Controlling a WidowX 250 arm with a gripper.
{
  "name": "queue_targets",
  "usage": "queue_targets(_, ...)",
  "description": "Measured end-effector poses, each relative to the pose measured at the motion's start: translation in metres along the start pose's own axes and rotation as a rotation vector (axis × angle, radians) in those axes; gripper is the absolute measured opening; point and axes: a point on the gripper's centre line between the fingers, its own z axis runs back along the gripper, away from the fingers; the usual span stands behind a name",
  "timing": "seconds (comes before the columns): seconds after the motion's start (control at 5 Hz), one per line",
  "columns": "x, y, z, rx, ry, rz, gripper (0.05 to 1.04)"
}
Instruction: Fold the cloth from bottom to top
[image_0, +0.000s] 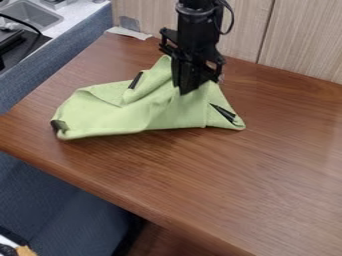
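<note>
The light green cloth lies bunched on the left and upper middle of the wooden table, with dark patches at its left tip, its upper edge and its right corner. From the top edge of the camera view the black gripper hangs down over the cloth's upper right part, its tips against the fabric. Cloth rises in folds around the tips, and part of it lies behind the gripper. Fabric is held between the tips.
The brown table has its front edge running from the left down to the lower right. A wood-panelled wall stands behind it. A sink is at the upper left, and a pale scrap lies at the table's back left corner.
</note>
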Motion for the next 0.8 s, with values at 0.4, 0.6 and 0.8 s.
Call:
queue_targets(0.4,0.016,0.052,-0.032,-0.003,0.093,0.126,0.071)
queue_targets(0.6,0.014,0.068,-0.053,-0.004,0.142,0.165,0.071)
queue_targets(0.8,0.013,0.073,-0.059,0.022,0.160,0.181,0.089)
